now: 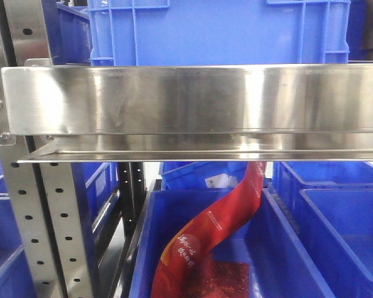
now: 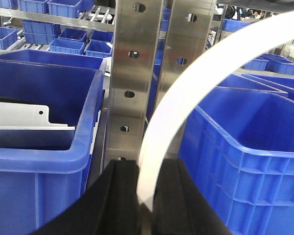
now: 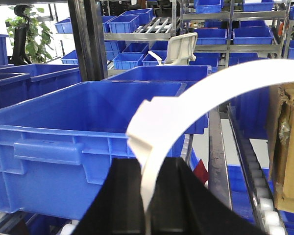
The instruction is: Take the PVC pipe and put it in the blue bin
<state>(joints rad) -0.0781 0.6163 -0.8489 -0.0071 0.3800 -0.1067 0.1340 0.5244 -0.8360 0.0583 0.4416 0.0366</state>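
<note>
PVC pipe (image 2: 181,93) pinched in left tool (image 2: 146,196), another in right tool (image 3: 148,196), front view shows neither

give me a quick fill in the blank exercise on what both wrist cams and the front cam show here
1. Each gripper, left gripper and right gripper, is shut on a curved piece of ____ colour.
2. The bins in the wrist views are ____.
3. In the front view, a ____ bag hangs into a bin below the steel shelf.

Missing words: white; blue; red
</note>
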